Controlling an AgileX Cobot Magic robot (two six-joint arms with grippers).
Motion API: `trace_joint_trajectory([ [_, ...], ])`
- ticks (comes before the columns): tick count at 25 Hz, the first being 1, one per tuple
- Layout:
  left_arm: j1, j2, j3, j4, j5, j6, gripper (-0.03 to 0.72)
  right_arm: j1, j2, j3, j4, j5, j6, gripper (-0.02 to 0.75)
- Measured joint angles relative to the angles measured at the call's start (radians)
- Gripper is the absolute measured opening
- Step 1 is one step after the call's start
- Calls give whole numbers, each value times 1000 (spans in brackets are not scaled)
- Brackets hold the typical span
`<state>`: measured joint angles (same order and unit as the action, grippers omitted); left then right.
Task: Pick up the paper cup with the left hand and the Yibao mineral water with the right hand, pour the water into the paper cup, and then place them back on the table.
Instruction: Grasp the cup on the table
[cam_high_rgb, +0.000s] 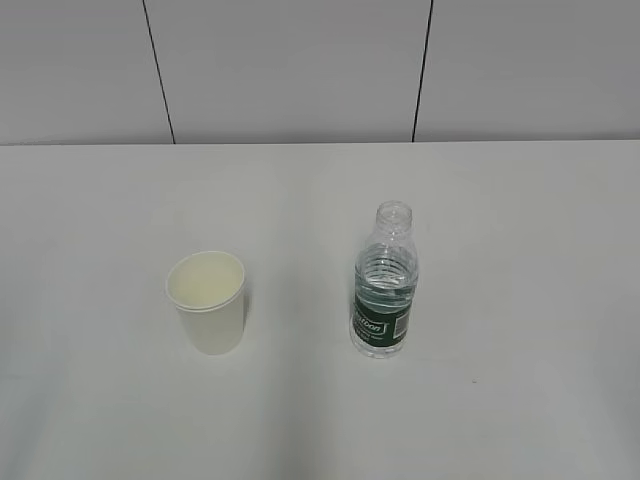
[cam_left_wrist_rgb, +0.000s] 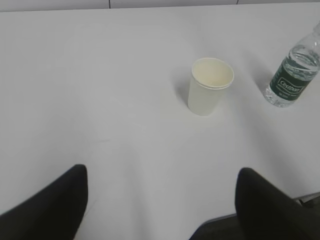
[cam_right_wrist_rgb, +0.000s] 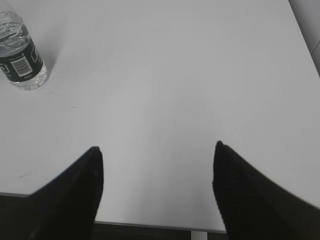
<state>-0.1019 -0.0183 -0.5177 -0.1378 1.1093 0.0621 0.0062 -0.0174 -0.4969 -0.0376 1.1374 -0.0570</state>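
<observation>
The white paper cup stands upright on the white table, left of centre. The Yibao mineral water bottle, clear with a dark green label and no cap, stands upright to its right, apart from it. Neither arm shows in the exterior view. In the left wrist view the left gripper is open and empty near the table's front edge, with the cup ahead and the bottle at far right. In the right wrist view the right gripper is open and empty; the bottle stands far to its upper left.
A grey panelled wall rises behind the table's far edge. The table's front edge runs just under the right gripper, and its right edge shows at the upper right of that view.
</observation>
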Motion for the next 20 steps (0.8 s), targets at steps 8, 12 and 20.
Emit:
trace_joint_trajectory([
  [8,0,0,0,0,0,0,587,0,0,0,0,0,0,500],
  [12,0,0,0,-1,-1,0,586,0,0,0,0,0,0,500],
  [20,0,0,-22,-10,-97,0,583,0,0,0,0,0,0,499],
])
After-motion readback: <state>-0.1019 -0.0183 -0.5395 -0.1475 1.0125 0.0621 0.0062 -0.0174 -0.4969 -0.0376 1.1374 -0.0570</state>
